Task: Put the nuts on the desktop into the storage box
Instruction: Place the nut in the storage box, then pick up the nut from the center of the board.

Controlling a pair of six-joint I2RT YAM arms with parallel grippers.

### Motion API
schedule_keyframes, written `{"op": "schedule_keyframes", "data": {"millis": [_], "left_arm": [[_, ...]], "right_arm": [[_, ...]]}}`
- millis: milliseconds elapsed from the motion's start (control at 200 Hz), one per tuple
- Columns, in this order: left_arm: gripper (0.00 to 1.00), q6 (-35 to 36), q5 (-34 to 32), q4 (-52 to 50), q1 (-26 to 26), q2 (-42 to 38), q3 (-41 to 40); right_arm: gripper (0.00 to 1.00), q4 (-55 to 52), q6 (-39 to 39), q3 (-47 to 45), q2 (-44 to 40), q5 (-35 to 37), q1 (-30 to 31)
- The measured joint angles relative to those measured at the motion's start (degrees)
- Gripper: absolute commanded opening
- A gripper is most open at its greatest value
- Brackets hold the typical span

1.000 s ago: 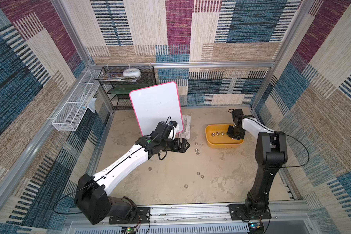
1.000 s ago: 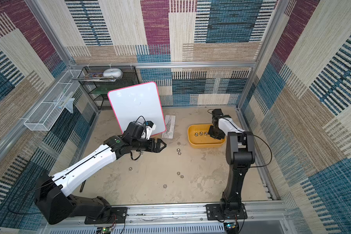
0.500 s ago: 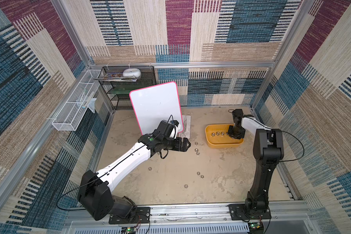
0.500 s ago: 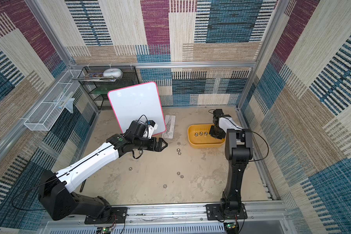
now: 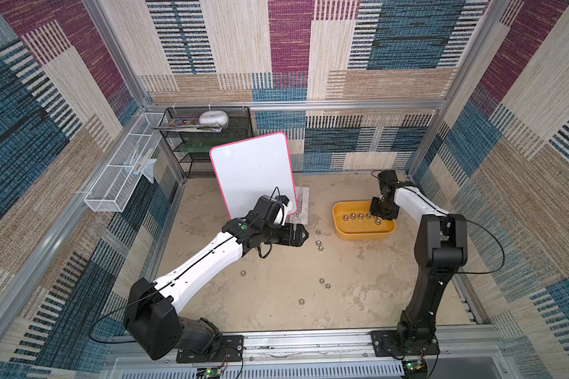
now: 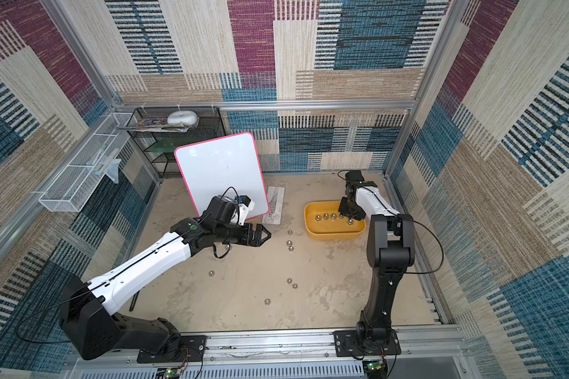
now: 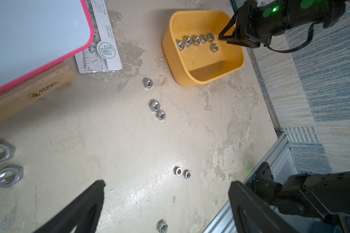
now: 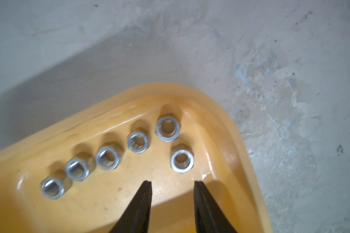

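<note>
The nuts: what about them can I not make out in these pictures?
- Both top views: nuts on the desktop too small to show threads.
- A top view: right gripper partly covers the row's end in the storage box.
- Left wrist view: one nut cut by the edge.
- Right wrist view: nuts' fine inner threads hard to make out.

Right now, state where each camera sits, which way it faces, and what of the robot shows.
Top views: high over the front rail, looking down on the whole desktop; both arms show, left gripper open, right gripper over the storage box.
Left wrist: above the desktop, facing loose nuts and the storage box; its own open fingertips and the right gripper show.
Right wrist: just above the storage box, looking down at six nuts; its fingertips show, slightly apart.
Shared: every view shows the storage box with nuts inside.
</note>
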Motion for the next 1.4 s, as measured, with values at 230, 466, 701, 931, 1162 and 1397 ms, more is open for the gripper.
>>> {"op": "schedule_keyframes", "data": {"millis": [230, 466, 701, 931, 1162, 1397], "left_arm": [[1.00, -1.3, -2.8, -0.3, 0.0, -4.0, -3.1], [1.00, -2.5, -6.4, -1.1, 0.1, -9.8, -7.1], [1.00, -4.0, -9.8, -3.4, 0.3, -16.0, -10.7], [1.00, -5.7, -11.6, -6.0, 0.9, -20.2, -12.9], [1.00, -7.3, -13.0, -7.9, 1.6, -22.4, -14.3], [1.00, -8.3, -13.0, -8.2, 1.9, -23.2, -14.6]], "right_arm": [[0.42, -2.2, 1.5, 1.6, -2.6, -0.1, 7.5], [0.41, -3.9, 3.6, 6.1, -1.4, -1.6, 17.5], [0.41, -5.0, 4.5, 9.9, 3.2, -2.7, 24.4], [0.41, -5.2, 4.9, 10.8, 5.9, -3.4, 27.5], [0.41, -5.2, 5.0, 10.0, 8.3, -4.2, 29.0], [0.41, -4.9, 5.1, 9.6, 10.7, -4.4, 29.4]]}}
